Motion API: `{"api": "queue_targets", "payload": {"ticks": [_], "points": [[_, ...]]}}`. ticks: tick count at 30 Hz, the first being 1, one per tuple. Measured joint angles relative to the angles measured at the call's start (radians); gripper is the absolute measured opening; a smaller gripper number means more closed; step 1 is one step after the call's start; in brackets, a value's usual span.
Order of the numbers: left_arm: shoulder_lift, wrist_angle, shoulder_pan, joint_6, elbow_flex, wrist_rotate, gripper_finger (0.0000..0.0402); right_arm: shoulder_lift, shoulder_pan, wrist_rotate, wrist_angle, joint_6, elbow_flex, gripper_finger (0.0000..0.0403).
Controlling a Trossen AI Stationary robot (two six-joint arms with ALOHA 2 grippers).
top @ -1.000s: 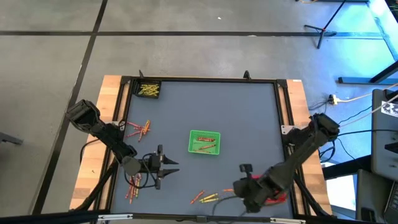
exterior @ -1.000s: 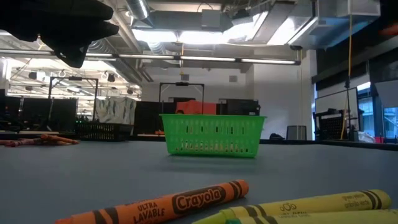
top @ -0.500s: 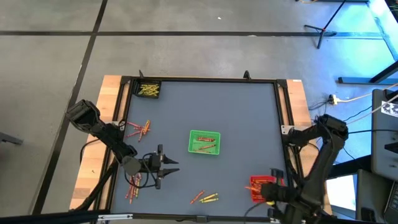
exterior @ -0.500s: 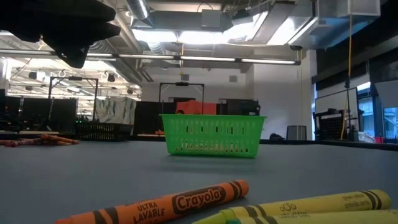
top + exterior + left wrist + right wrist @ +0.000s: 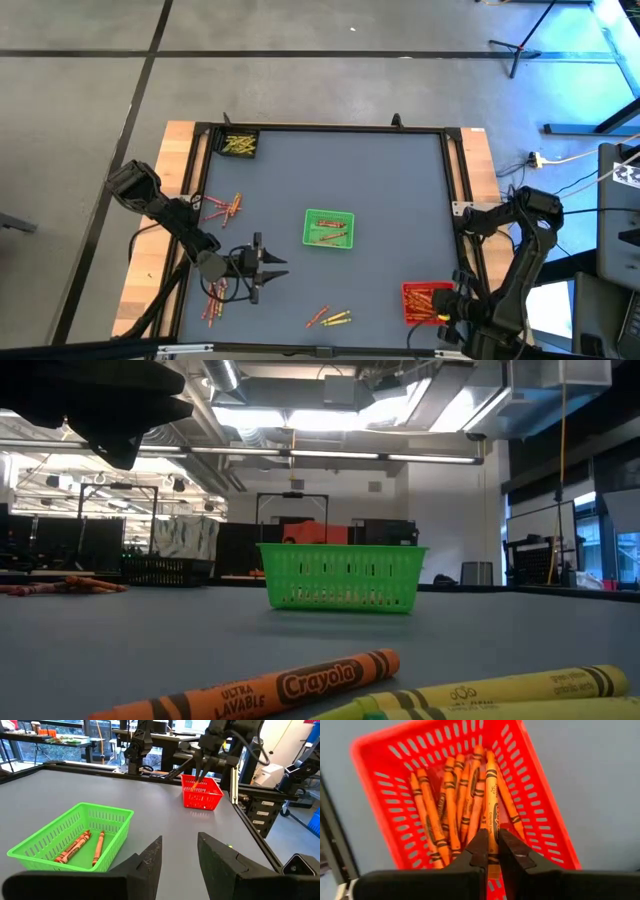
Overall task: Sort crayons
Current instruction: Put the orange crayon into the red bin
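Observation:
My right gripper (image 5: 447, 309) hangs over the red tray (image 5: 424, 301) at the table's near right corner, shut on a yellow crayon (image 5: 491, 795). Several orange crayons (image 5: 451, 805) lie in that tray. My left gripper (image 5: 266, 268) stands open and level near the table's left, with nothing between its fingers (image 5: 150, 861). The green tray (image 5: 328, 228) at the table's middle holds a few crayons (image 5: 80, 845). Loose crayons lie at the left (image 5: 225, 208), near left (image 5: 213, 298) and near middle (image 5: 331, 319). My right gripper pinches the yellow crayon by one end (image 5: 491, 851) between its two fingers. The fingers come steeply from above. The crayon runs on past the fingertips in line with them, over the crayons in the red tray (image 5: 202, 795); whether its free end touches them I cannot tell.
A dark tray of yellow crayons (image 5: 238, 145) sits at the far left corner. A raised black frame (image 5: 455, 180) edges the grey mat. An orange crayon (image 5: 270, 688) and a yellow one (image 5: 490, 690) lie close to the low camera. Bare mat lies between the trays.
My right gripper has swung from the near middle of the table toward the right edge, sinking a little and rolling about its own line, and now hangs over the red tray with the yellow crayon still between its fingers. My left arm has kept still.

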Motion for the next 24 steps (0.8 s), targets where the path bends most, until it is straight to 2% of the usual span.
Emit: {"api": "queue_targets", "payload": {"ticks": [6,10,19,24], "points": [[0.000,-0.003,0.000,0.000,0.000,0.000,0.0110,0.001,-0.007,-0.051,0.097,0.005,-0.077,0.0026],[0.000,-0.002,0.000,0.000,0.000,0.000,0.0110,0.001,-0.009,-0.067,0.109,0.031,-0.082,0.0035],[0.000,-0.002,0.000,0.000,0.000,0.000,0.0110,0.001,-0.039,-0.095,0.026,-0.043,-0.018,0.0142],[0.000,-0.002,0.000,0.000,0.000,0.000,0.0110,0.000,-0.117,-0.031,-0.026,-0.158,0.076,0.0167]]}}
